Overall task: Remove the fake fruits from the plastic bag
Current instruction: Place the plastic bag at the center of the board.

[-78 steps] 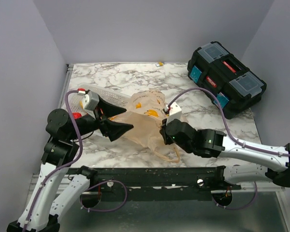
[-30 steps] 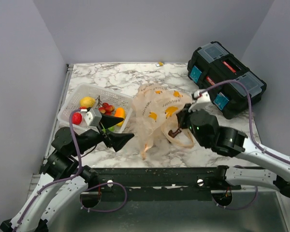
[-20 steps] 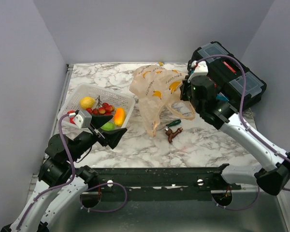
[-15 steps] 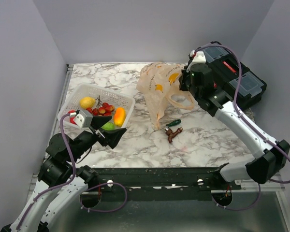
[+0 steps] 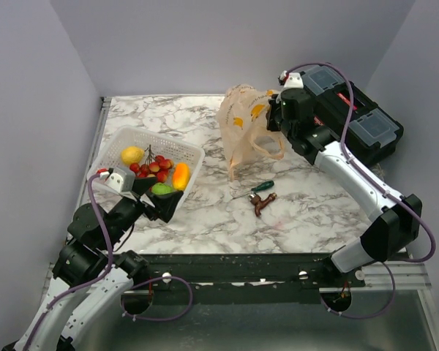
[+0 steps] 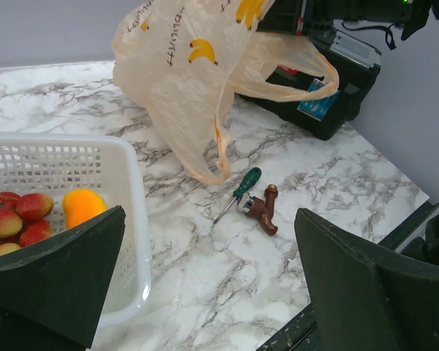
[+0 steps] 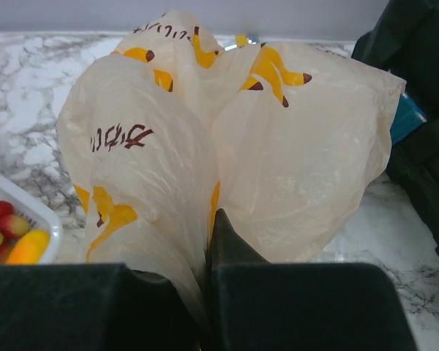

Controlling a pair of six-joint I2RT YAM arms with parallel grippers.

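We see the plastic bag [image 5: 243, 128] hanging limp and crumpled, translucent peach with yellow banana prints. Its top is pinched in our right gripper [image 7: 208, 227] and one loop handle droops. In the white basket [image 5: 161, 139] lie the yellow lemon [image 5: 132, 154], the orange-yellow oblong fruit [image 5: 180, 175] and the green fruit [image 5: 162, 189].

Peach-beige plastic bag [image 5: 243, 123] with yellow banana prints — white mesh basket [image 5: 166, 138], yellow lemon [image 5: 132, 154], grey-veined white marble table [image 5: 183, 111]
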